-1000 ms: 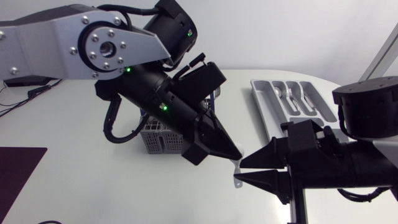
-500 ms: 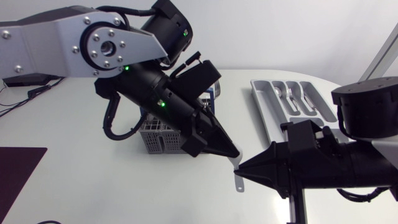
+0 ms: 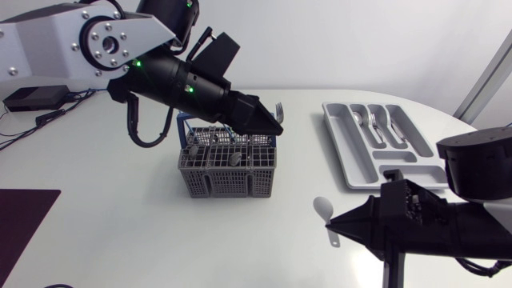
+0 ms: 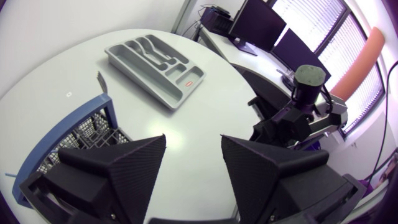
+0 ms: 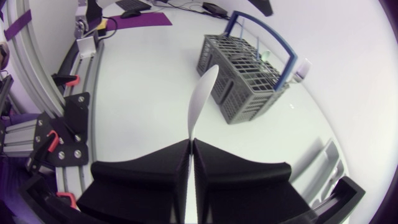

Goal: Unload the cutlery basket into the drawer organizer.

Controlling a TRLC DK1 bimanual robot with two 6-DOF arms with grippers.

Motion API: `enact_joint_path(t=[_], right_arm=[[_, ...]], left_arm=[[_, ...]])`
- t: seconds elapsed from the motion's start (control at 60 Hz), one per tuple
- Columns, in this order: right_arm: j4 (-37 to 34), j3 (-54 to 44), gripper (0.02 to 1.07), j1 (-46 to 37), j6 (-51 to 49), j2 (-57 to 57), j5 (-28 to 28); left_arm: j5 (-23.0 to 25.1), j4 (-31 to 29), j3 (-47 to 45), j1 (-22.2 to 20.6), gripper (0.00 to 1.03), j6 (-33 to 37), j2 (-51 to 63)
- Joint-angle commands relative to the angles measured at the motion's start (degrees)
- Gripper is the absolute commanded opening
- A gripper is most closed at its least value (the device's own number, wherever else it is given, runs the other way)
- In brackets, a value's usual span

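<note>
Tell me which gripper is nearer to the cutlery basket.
Left. The left gripper hangs open just over the rim of the cutlery basket; the right gripper, shut on a spoon, is clear of it.

The spoon (image 5: 200,93) was held by its handle in the right gripper (image 5: 190,144). The left gripper (image 3: 275,126) covered part of the basket (image 3: 228,172).

I count two arms, a left arm (image 3: 48,44) and a right arm (image 3: 448,226). There is one cutlery basket (image 3: 228,170), one drawer organizer (image 3: 352,166) and several pieces of cutlery.
</note>
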Motion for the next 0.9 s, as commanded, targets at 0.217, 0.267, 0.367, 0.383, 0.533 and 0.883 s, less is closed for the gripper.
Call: enact_joint_path(t=[0.217, 0.267, 0.367, 0.383, 0.533, 0.883], right_arm=[[5.01, -5.06, 0.08, -23.05, -21.13, 0.08, 1.09], [7.56, -5.59, 0.08, -27.27, -23.85, 1.57, -0.32], [11.34, -5.67, 0.08, -34.3, -29.3, 5.79, -3.04], [11.95, -5.67, 0.08, -35.36, -29.74, 6.49, -3.57], [18.54, -4.97, 0.08, -42.48, -35.19, 14.05, -6.38], [37.0, -2.42, 0.08, -49.51, -41.69, 29.61, -6.29]], left_arm=[[-11.7, -3.02, -1.7, -1.26, 0.64, -0.69, -1.58], [-12.93, -4.07, -1.62, -1.26, 0.64, -0.25, -1.41], [-15.39, -5.48, -1.35, -1.26, 0.64, -0.16, -0.53], [-15.74, -5.83, -1.18, -1.26, 0.64, -0.16, -0.27], [-18.2, -7.5, -1.0, -1.7, 0.64, 0.63, 0.17], [-19.87, -9.7, -1.53, -1.26, 0.64, 1.16, -1.06]])
